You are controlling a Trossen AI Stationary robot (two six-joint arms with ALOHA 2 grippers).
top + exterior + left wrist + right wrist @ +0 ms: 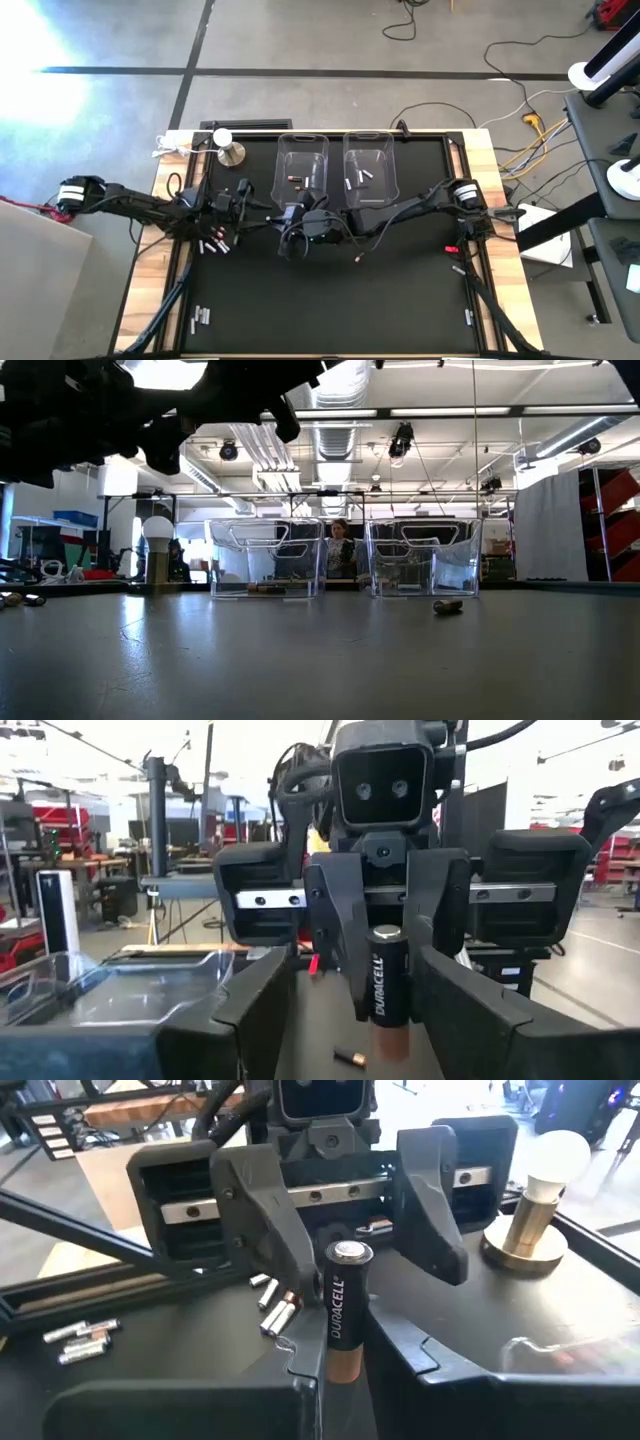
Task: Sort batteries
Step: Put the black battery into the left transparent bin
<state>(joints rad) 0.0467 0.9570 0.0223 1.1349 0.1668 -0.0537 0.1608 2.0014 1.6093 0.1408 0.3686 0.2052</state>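
A black and copper Duracell battery stands upright in the air over the dark mat, and my right gripper is shut on it. Straight opposite, my left gripper is open. Its fingers stand on either side of the battery without touching it. In the high view the two grippers meet just before the left clear bin. Both bins hold a few batteries. Loose batteries lie on the mat under my left arm. My right gripper pinches the battery's black body between its two fingers. The fingers come nearly level from the table's right side and lie across the battery. The battery is upright, copper end down, lifted clear of the mat.
A second clear bin stands right of the first. A bulb on a brass base stands at the far left. A group of batteries lies on the mat, near the front left, and a single one at the front right.
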